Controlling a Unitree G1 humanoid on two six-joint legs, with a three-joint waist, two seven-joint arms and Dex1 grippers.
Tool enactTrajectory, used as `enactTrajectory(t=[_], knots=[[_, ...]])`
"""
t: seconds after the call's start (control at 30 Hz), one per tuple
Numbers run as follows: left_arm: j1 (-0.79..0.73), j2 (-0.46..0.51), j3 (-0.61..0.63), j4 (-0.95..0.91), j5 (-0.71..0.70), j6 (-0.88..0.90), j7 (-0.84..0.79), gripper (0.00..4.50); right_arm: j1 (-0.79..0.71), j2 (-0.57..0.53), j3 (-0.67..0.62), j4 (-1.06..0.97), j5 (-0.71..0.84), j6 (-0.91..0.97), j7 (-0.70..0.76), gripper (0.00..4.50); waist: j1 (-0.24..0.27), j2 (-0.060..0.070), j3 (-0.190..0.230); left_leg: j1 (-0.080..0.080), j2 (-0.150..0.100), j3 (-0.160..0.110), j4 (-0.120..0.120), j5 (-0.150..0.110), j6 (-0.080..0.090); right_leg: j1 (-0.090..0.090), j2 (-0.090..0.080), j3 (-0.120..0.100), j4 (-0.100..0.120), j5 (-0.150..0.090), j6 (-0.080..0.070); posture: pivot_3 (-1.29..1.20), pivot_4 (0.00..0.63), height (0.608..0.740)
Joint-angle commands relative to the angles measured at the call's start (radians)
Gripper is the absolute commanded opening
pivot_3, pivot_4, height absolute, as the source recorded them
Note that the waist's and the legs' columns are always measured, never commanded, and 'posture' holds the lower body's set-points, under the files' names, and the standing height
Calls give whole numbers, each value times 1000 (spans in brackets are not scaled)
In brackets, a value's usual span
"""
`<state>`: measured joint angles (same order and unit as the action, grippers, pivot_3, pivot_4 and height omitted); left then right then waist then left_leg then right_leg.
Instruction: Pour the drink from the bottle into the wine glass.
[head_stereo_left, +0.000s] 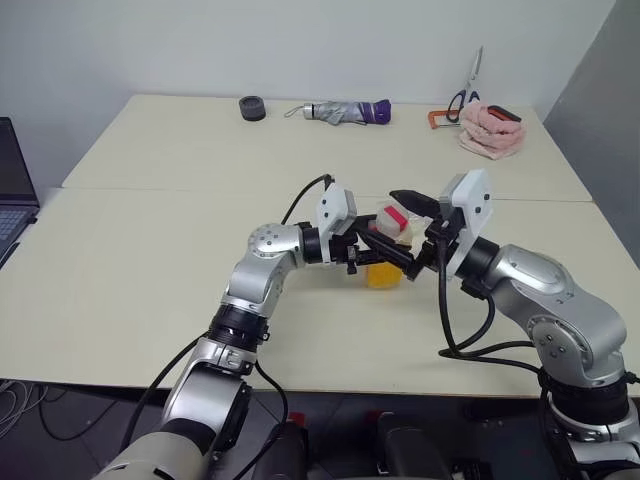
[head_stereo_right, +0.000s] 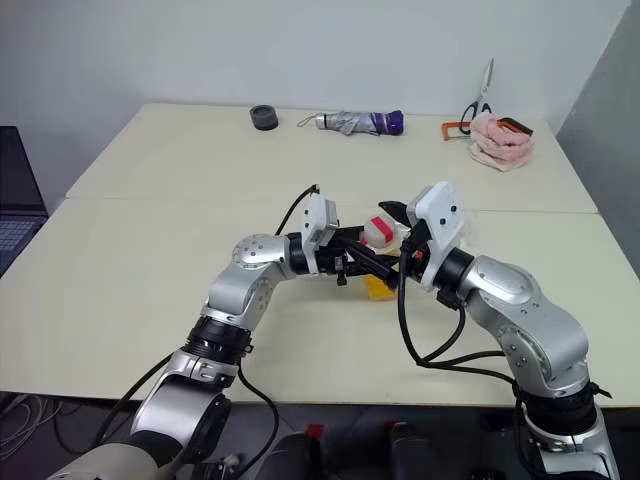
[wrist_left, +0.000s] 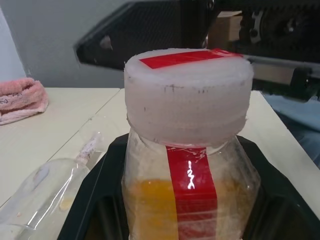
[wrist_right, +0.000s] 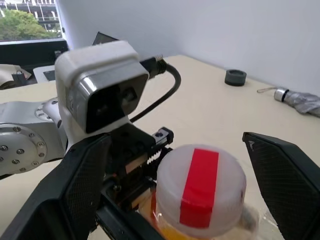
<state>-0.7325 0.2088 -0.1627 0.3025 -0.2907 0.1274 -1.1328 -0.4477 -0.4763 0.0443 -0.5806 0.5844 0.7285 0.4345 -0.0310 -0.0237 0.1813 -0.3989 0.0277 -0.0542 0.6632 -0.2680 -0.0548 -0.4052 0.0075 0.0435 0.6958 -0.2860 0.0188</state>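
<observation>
My left gripper (head_stereo_left: 385, 258) is shut on the bottle (head_stereo_left: 388, 245) and holds it upright above the table's middle. The bottle is clear plastic with a whitish cap (wrist_right: 200, 187) and a red strip (wrist_left: 190, 180). The orange drink (wrist_left: 150, 200) fills its lower part. My right gripper (wrist_right: 192, 185) is open, with one black finger (wrist_right: 75, 190) on each side of the cap and apart from it. A clear glass thing (wrist_left: 45, 195), seemingly the wine glass on its side, lies on the table beside the bottle.
Along the far edge of the table (head_stereo_left: 150, 270) lie a black tape roll (head_stereo_left: 252, 107), a folded umbrella (head_stereo_left: 345, 112), scissors (head_stereo_left: 468, 88) and a pink towel (head_stereo_left: 490, 128). A laptop (head_stereo_left: 12, 205) sits at the left edge.
</observation>
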Motion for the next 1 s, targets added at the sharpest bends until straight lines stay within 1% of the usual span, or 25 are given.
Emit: enactTrajectory(t=[0.03, 0.07, 0.17, 0.2, 0.27, 0.37, 0.57, 0.63, 0.67, 0.73, 0.8, 0.87, 0.93, 1.0], knots=[[-11, 0, 2, -43, -11, -18, -3, 2163, -19, 3, -2, -5, -17, -28, 11, 4500, 0, 0, 0, 0, 0, 0, 0, 0, 0, 0, 0, 0, 0, 0, 0, 0, 150, 740], [-10, 0, 1, -44, -11, -17, -2, 2163, -20, 4, -1, -4, -22, -29, 13, 4500, 0, 0, 0, 0, 0, 0, 0, 0, 0, 0, 0, 0, 0, 0, 0, 0, 150, 740], [-8, 0, 0, -48, -13, -14, 0, 2163, -22, -4, 12, 1, -41, -34, 28, 3881, 0, 0, 0, 0, 0, 0, 0, 0, 0, 0, 0, 0, 0, 0, 0, 0, 150, 740], [-8, 0, 0, -48, -13, -13, 0, 2163, -22, -3, 13, 2, -45, -35, 32, 3592, 0, 0, 0, 0, 0, 0, 0, 0, 0, 0, 0, 0, 0, 0, 0, 0, 150, 740], [-7, 0, 0, -50, -14, -12, 1, 2163, -22, -1, 14, 4, -53, -42, 39, 2819, 0, 0, 0, 0, 0, 0, 0, 0, 0, 0, 0, 0, 0, 0, 0, 0, 150, 740], [-6, 0, 0, -50, -14, -10, 0, 2163, -22, 3, 15, 7, -64, -58, 48, 1908, 0, 0, 0, 0, 0, 0, 0, 0, 0, 0, 0, 0, 0, 0, 0, 0, 150, 740], [-5, 7, -2, -54, -17, -3, -9, 2163, -18, 1, 25, 12, -73, -88, 93, 1901, 0, 0, 0, 0, 0, 0, 0, 0, 0, 0, 0, 0, 0, 0, 0, 0, 150, 740], [-7, 16, -4, -70, -32, 19, -33, 2163, -40, -35, 27, 69, -59, -146, 223, 1901, 0, 0, 0, 0, 0, 0, 0, 0, 0, 0, 0, 0, 0, 0, 0, 0, 150, 740], [-9, 26, -8, -81, -40, 32, -56, 2162, -66, -73, 30, 115, -46, -168, 325, 1901, -1, 0, 0, 0, 0, 0, 0, 0, 0, 0, 0, 0, 0, 0, 0, 0, 150, 740], [-14, 40, -13, -94, -52, 52, -92, 2159, -113, -129, 45, 197, -42, -205, 474, 1901, -1, 1, 1, 0, 0, 1, 0, 0, 0, 0, 0, 0, 0, 0, 0, 0, 150, 740], [-23, 55, -15, -101, -58, 62, -126, 2158, -178, -164, 57, 302, -39, -221, 588, 1901, -2, 1, 1, 1, 0, 0, 0, 0, 0, 0, 0, 0, 0, 0, 0, 0, 150, 740], [-32, 64, -15, -107, -65, 72, -145, 2157, -233, -177, 65, 400, -51, -238, 658, 1901, -3, 1, 1, 1, 1, 0, 0, 0, 0, 0, 1, 0, 0, 0, 0, 0, 150, 740], [-39, 69, -14, -107, -60, 70, -147, 2156, -260, -186, 70, 444, -42, -217, 712, 1901, -2, 1, 1, 1, 1, 0, 0, 0, 0, 0, 1, 0, 0, 0, 0, 0, 150, 740], [-40, 66, -5, -105, -56, 72, -127, 2156, -258, -182, 62, 446, -51, -212, 701, 1901, 0, 1, 1, 0, 1, 0, 0, 0, 0, 0, 1, 0, 0, 0, 0, 0, 150, 740]])
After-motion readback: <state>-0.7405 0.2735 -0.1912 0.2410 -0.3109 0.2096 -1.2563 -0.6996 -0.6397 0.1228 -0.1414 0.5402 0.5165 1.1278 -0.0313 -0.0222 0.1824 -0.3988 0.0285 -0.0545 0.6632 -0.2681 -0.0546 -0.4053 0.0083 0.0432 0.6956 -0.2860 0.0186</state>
